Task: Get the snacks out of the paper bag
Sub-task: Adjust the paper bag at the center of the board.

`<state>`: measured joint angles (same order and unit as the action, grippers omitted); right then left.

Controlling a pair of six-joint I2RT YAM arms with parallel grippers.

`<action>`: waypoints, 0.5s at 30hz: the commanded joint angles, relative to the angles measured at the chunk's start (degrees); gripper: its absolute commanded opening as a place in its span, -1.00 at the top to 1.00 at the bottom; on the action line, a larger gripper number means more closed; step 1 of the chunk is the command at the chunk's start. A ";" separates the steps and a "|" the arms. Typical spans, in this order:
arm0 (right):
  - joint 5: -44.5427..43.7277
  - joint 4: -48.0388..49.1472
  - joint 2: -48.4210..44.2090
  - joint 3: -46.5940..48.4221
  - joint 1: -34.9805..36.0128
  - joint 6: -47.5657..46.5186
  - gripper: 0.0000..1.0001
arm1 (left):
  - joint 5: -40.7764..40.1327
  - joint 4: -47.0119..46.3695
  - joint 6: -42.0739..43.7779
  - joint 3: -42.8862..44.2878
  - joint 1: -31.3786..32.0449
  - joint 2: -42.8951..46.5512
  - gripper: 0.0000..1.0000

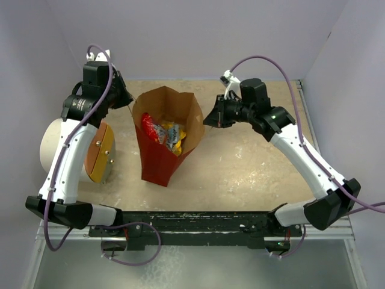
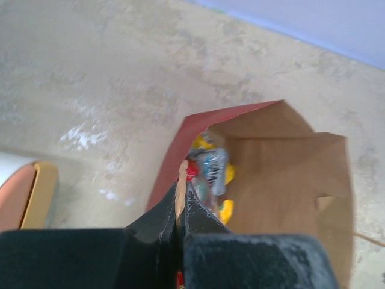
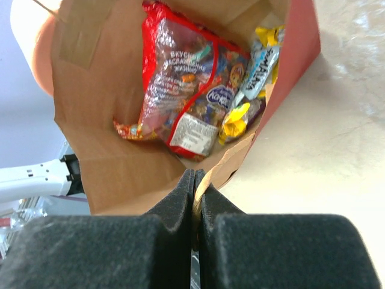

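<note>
Right gripper (image 3: 194, 180) pinching red paper bag (image 3: 114, 162) handle, left gripper (image 2: 180, 201) likewise, snacks (image 3: 180, 84) inside

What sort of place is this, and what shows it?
Probably a robot lab workcell: left arm and right arm bolted at the table edge, plain walls closing it in, a staged paper bag.

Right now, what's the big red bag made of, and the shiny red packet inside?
The paper bag looks like paper: matte red outside, creased brown kraft inside. The red snack bag looks like glossy plastic film; it glints and crinkles.
</note>
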<state>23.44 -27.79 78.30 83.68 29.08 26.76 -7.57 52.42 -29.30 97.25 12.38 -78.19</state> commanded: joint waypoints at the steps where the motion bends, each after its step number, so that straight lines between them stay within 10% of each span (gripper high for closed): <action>1: 1.42 5.33 0.21 2.64 2.80 0.99 0.94 | 7.31 -14.01 3.04 4.81 -0.76 2.91 1.00; 9: -0.47 2.30 -0.89 -3.27 2.91 -2.75 0.91 | 35.44 -25.55 3.34 -9.03 -0.62 6.74 1.00; 15: -2.57 -5.34 -5.51 -10.18 3.03 -7.61 0.91 | 40.74 -35.44 -4.09 -20.78 7.33 10.17 1.00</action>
<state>23.09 -28.10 77.58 76.27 32.18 23.70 23.83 30.79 -28.05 80.20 14.70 -71.53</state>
